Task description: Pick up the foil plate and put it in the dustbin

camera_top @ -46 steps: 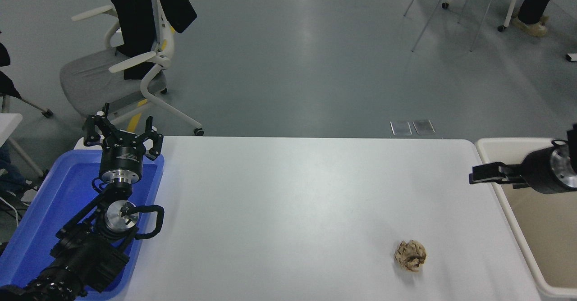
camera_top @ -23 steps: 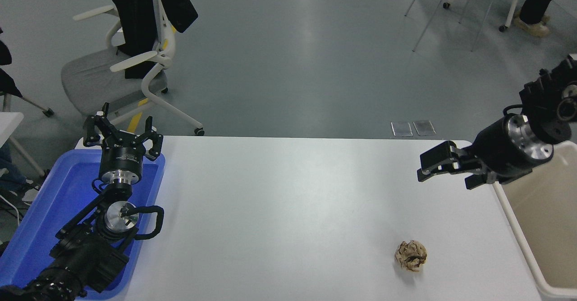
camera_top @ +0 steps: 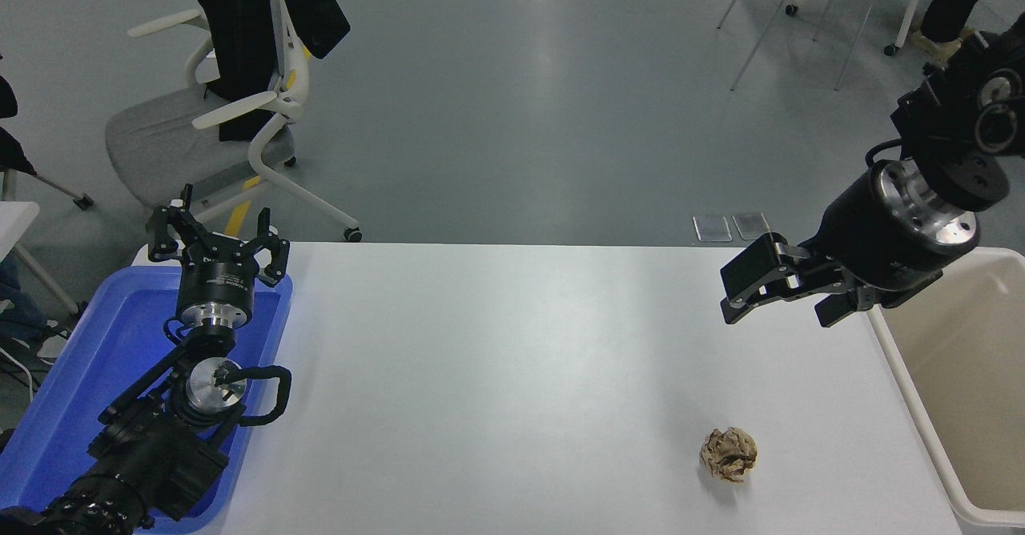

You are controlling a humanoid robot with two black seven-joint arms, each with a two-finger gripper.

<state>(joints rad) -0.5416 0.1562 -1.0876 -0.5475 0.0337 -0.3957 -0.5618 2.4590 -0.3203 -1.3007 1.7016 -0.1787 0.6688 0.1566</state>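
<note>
The foil plate is not in view. The dustbin (camera_top: 913,395), a cream tub, stands against the table's right edge, cut off by the picture; the part of its inside that shows is bare. My right gripper (camera_top: 770,304) hangs above the table's far right corner, just left of the dustbin's rim, pointing down. It looks open and holds nothing. My left gripper (camera_top: 216,235) is parked open over the far end of the blue tray at the lower left.
A small brown crumpled paper ball (camera_top: 729,455) lies on the white table (camera_top: 496,375) at the near right. The blue tray (camera_top: 88,359) sits at the table's left edge. Chairs (camera_top: 232,110) stand on the floor beyond; a person's legs (camera_top: 953,2) show at top right.
My right gripper has moved from over the dustbin's far corner up and leftward, out over the table's far right corner. The left arm and the paper ball have not moved.
</note>
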